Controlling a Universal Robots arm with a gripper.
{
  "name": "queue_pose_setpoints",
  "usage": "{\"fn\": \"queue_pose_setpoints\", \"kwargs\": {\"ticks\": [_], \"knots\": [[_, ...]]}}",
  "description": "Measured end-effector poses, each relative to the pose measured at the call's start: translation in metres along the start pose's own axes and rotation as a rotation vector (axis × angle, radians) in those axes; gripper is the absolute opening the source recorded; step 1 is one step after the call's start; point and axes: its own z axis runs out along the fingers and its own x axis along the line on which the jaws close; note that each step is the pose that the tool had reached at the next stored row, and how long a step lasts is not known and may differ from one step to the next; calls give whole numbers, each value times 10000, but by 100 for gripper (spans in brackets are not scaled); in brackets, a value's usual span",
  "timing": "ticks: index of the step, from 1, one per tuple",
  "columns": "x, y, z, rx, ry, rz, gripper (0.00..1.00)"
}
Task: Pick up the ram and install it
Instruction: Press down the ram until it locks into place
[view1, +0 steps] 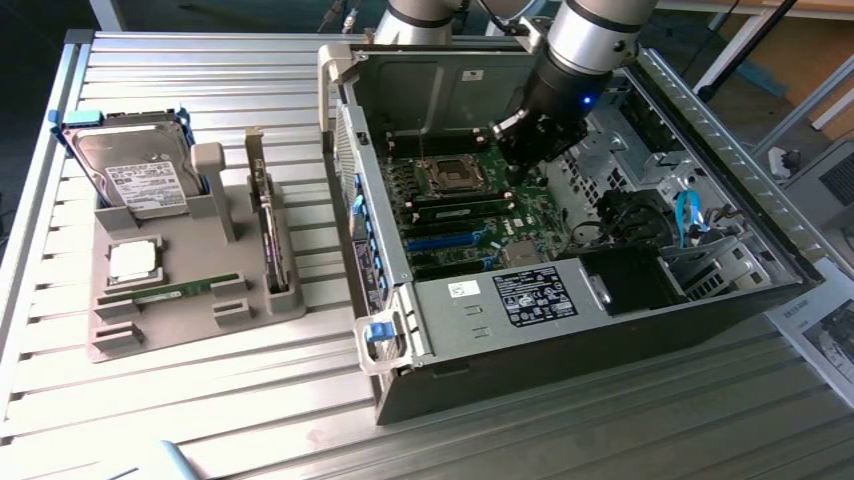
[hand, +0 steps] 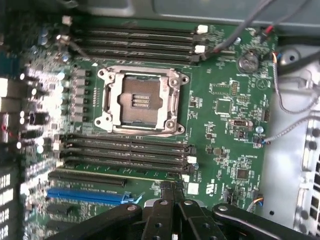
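End effector (hand: 172, 192) is closed and empty, hovering over the motherboard (hand: 220, 115) inside the computer case (view1: 534, 300); the ram (view1: 167, 292) lies in the grey holder (view1: 200, 320) on the desk (view1: 267, 400)

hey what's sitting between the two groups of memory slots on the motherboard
The open, empty processor socket, with its silver metal frame, lies between the upper memory slots and the lower memory slots on the motherboard, seen in the wrist view.
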Motion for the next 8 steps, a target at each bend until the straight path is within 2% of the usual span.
{"fn": "queue_pose_setpoints", "kwargs": {"ticks": [5,8], "knots": [[0,0,0,-48,35,989,11],[0,0,0,-51,38,1059,11]]}}
